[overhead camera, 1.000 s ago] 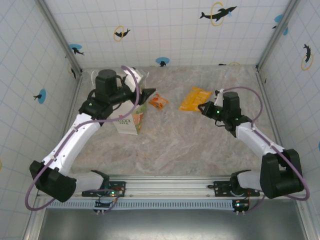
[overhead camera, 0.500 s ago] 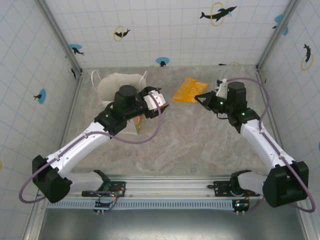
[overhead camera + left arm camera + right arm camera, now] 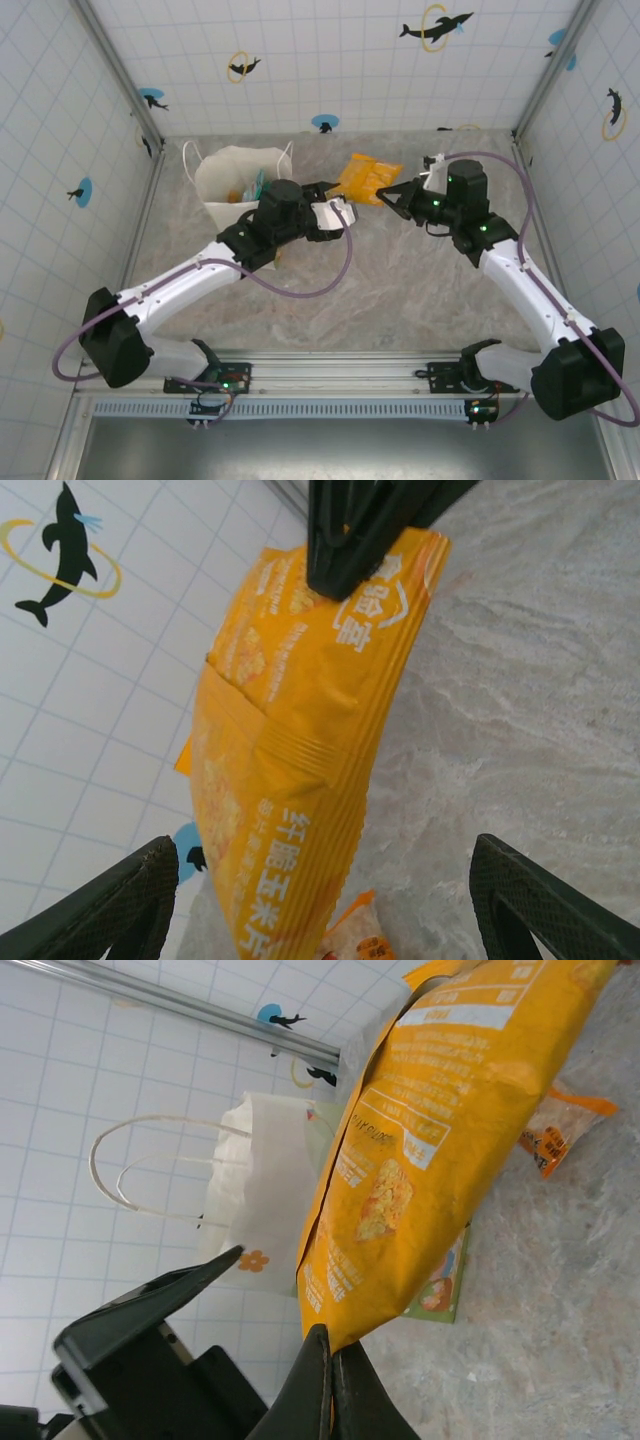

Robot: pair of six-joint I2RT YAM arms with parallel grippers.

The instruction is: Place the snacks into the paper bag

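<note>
One small orange packet [image 3: 562, 1132] — partly behind the yellow-orange packet [image 3: 430, 1130]

Yellow-orange snack packet [image 3: 300, 740] (white lettering) — white paper bag [image 3: 220, 165], marbled grey table [image 3: 400, 290].

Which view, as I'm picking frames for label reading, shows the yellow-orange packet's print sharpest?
Left wrist: yellow-orange packet close, evenly lit, large lettering crisp. Right wrist: back print small but fairly sharp. Top external: packet too small, print unreadable.

Just ahead of our left pincer [image 3: 338, 200] the hanging yellow-orange packet [image 3: 365, 178] blocks passage; the paper bag [image 3: 225, 165] stands to its left, and the surface [image 3: 400, 290] beside it lies free.
</note>
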